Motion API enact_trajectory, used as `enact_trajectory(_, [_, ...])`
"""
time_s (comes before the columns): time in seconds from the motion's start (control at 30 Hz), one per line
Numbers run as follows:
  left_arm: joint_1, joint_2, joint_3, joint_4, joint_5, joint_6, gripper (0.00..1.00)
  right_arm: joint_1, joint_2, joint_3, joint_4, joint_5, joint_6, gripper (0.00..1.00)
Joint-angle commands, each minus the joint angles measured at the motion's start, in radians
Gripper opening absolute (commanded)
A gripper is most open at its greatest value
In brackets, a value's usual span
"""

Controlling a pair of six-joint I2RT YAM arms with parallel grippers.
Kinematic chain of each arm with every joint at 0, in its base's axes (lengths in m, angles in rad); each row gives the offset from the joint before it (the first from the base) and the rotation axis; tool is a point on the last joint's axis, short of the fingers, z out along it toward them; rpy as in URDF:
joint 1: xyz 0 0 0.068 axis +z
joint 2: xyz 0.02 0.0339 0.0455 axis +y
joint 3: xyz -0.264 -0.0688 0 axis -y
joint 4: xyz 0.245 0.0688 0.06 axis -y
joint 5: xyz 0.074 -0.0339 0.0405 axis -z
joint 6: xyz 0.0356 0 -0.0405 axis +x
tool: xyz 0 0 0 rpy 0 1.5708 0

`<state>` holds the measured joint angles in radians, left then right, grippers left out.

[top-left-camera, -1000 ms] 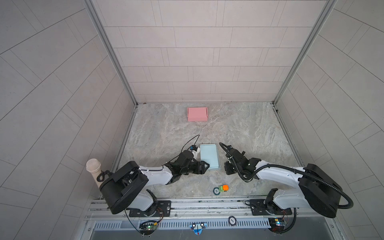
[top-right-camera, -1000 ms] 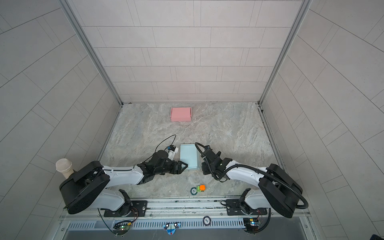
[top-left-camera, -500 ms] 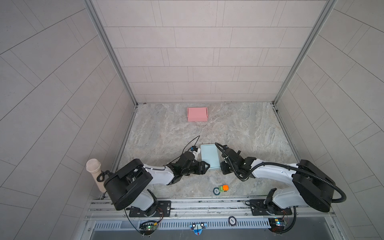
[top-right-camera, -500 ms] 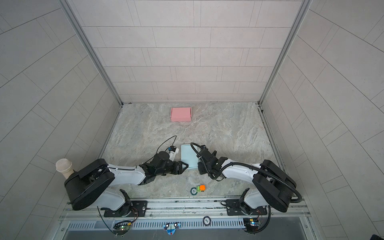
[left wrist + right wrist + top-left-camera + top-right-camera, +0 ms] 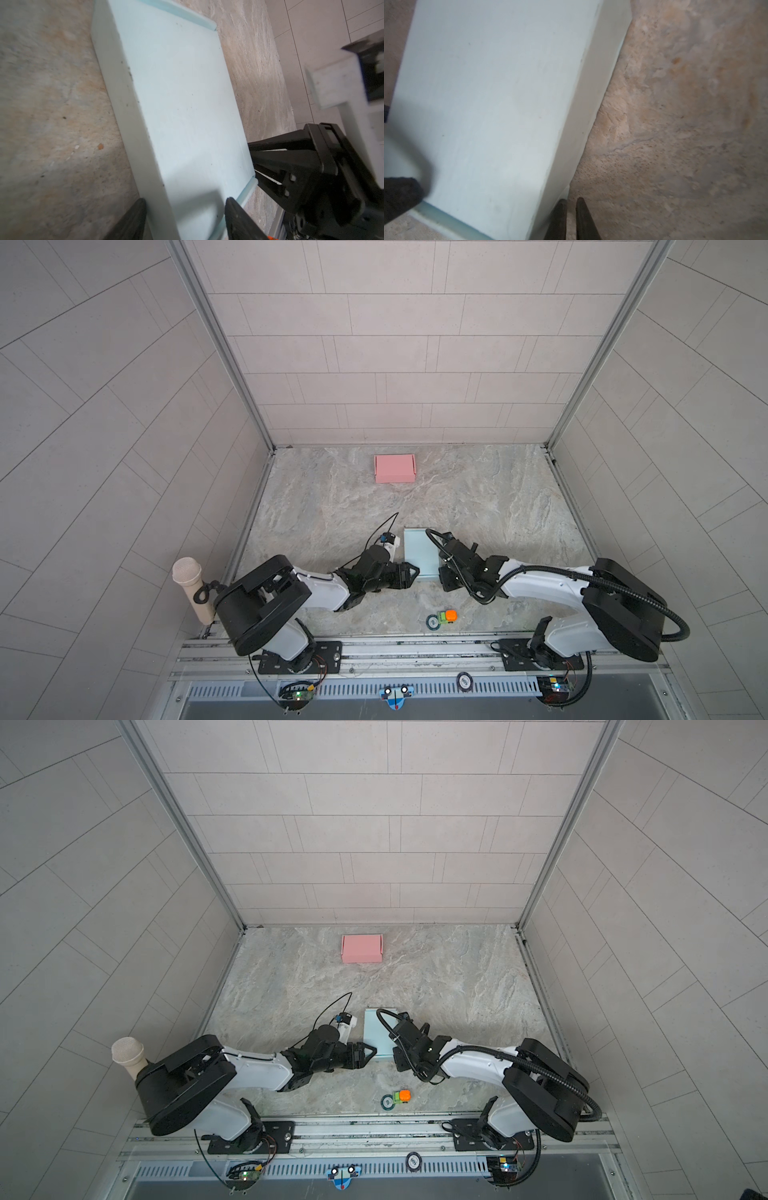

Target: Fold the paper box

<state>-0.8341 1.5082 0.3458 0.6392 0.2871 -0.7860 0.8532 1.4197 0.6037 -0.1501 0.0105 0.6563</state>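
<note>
Found blue box [image 5: 419, 549] flat on table [image 5: 498, 510], front of centre, long side running front to back, well apart from pink box [image 5: 395, 468] at rear. Noted left gripper [image 5: 187, 204] with fingers spread astride blue box's near left corner, one tip outside side wall, other over top face; cannot tell whether either touches. Noted right gripper [image 5: 570, 204] with fingers nearly pressed together, nothing between them, tips low by table just beside blue box's right wall near front corner.
</note>
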Motion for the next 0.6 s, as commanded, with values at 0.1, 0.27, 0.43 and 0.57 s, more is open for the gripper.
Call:
enact_trajectory(0.1, [-0.023,0.021,-0.018,0.093,0.045,-0.028,0.62,0.036,0.031,0.076,0.055,-0.029,0.023,0.14])
enact_trajectory(0.27, [-0.023,0.022,-0.025,0.112,0.048,-0.036,0.61,0.056,0.042,0.087,0.082,-0.043,0.038,0.14])
enact_trajectory(0.43, [-0.024,0.021,-0.037,0.135,0.050,-0.047,0.60,0.066,0.042,0.074,0.136,-0.069,0.060,0.14])
enact_trajectory(0.57, [-0.022,0.004,-0.044,0.114,0.046,-0.037,0.60,0.066,0.033,0.063,0.108,-0.045,0.055,0.14])
